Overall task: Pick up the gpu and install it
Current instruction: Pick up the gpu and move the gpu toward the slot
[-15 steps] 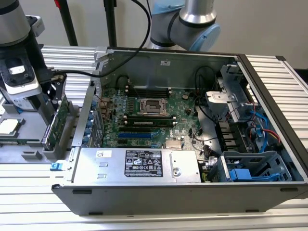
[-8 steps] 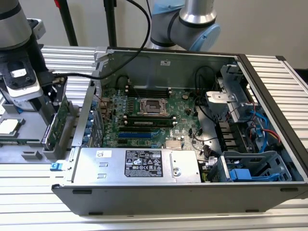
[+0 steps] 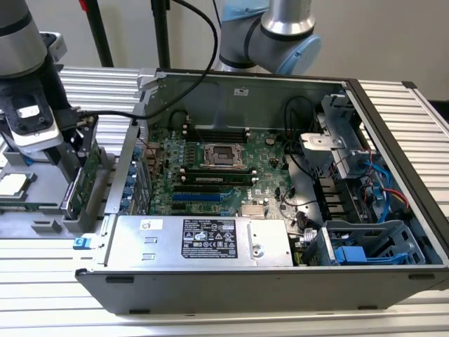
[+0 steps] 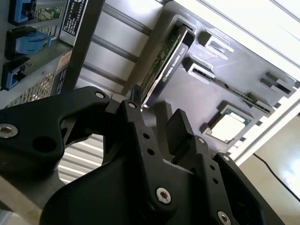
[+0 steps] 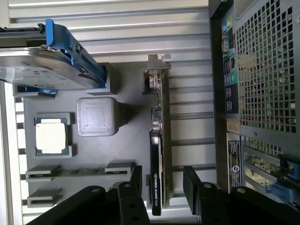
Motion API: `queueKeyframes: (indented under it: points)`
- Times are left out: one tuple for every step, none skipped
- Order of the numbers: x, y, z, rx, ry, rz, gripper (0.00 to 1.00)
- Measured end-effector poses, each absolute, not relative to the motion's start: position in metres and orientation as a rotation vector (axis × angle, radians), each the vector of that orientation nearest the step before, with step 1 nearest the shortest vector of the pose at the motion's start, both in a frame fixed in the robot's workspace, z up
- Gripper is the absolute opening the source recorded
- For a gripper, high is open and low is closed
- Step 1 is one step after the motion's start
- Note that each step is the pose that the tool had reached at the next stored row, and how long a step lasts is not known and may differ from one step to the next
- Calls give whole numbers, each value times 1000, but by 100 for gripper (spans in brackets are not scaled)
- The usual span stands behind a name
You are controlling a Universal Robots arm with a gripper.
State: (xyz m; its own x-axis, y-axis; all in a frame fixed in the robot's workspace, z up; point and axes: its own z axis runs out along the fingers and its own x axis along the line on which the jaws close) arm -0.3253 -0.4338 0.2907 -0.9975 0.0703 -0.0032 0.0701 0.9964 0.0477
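Gripper wide open, black fingers straddling one end of the gpu, nothing clamped, card standing on edge in the gray holder tray, open computer case just beside, motherboard inside

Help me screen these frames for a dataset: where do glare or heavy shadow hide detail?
Exterior view: even light, only mild shadow inside the computer case. Second wrist view: the ribbed table is washed out by glare, while the hand is near-black. First wrist view: bright streaks on the table, gpu evenly lit.
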Motion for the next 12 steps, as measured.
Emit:
queueKeyframes:
  points:
    - [-325, -434, 290, 110, 3134, 75, 100]
    - [-325, -434, 289, 110, 3134, 75, 100]
    - [-325, -434, 289, 110, 3134, 75, 100]
    - [-325, -434, 288, 110, 3134, 75, 100]
    - [-326, -434, 287, 110, 3134, 74, 100]
    - [-326, -434, 287, 110, 3134, 74, 100]
    - [-326, -434, 286, 110, 3134, 74, 100]
    - [-326, -434, 285, 110, 3134, 74, 100]
    - [-326, -434, 285, 110, 3135, 74, 100]
    - [-326, -434, 284, 110, 3135, 75, 100]
    - [-326, -434, 283, 110, 3135, 74, 100]
    - [-326, -434, 283, 110, 3135, 75, 100]
